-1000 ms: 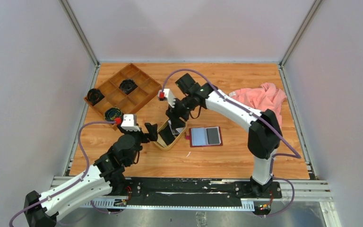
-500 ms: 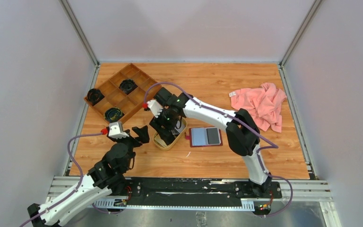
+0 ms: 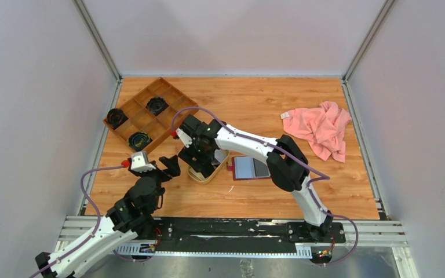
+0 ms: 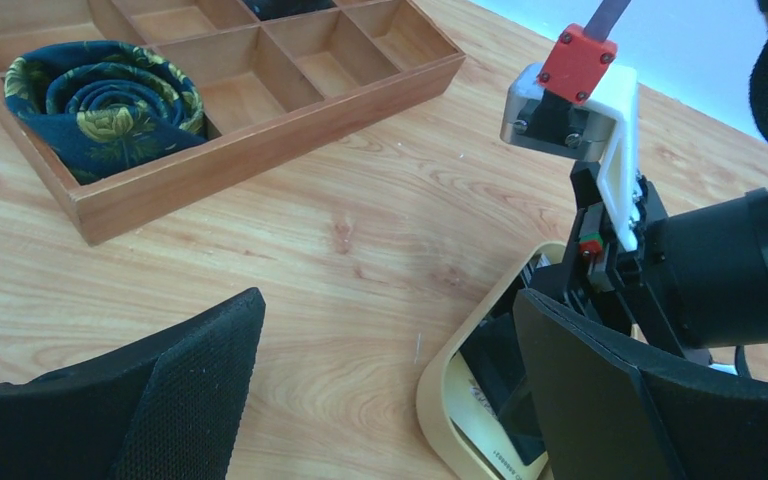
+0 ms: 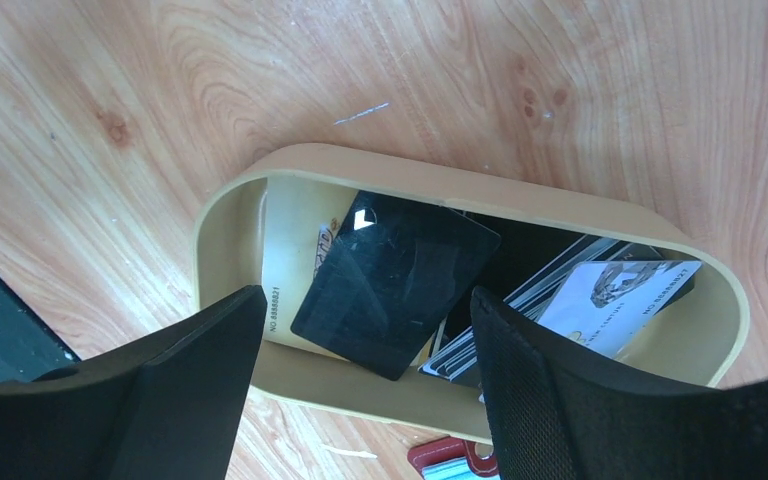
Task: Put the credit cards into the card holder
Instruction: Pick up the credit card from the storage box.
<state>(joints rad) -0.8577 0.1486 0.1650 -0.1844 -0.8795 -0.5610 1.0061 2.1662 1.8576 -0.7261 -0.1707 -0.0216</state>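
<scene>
While the right gripper (image 5: 365, 305) hung directly over the oval wooden tray (image 5: 500, 190), its two black fingers were spread wide and held nothing, one to each side of the pile inside. The credit cards (image 5: 400, 290) lay loosely stacked in that tray: a glossy dark one on top at a slant, a white printed one poking out beside it, and others half hidden beneath. Just right of the tray, the card holder (image 3: 252, 167) lay opened flat on the table (image 3: 255, 98), its grey-blue inside facing up and a dark red edge around it. The left gripper (image 4: 390, 305) hovered above bare wood just left of the tray, its fingers also parted and empty. Farther back on the left sat a compartmented wooden box (image 3: 177, 110) with a rolled patterned tie (image 4: 105, 105) in one cell, and a pink cloth (image 3: 320, 124) lay crumpled well off to the right.
</scene>
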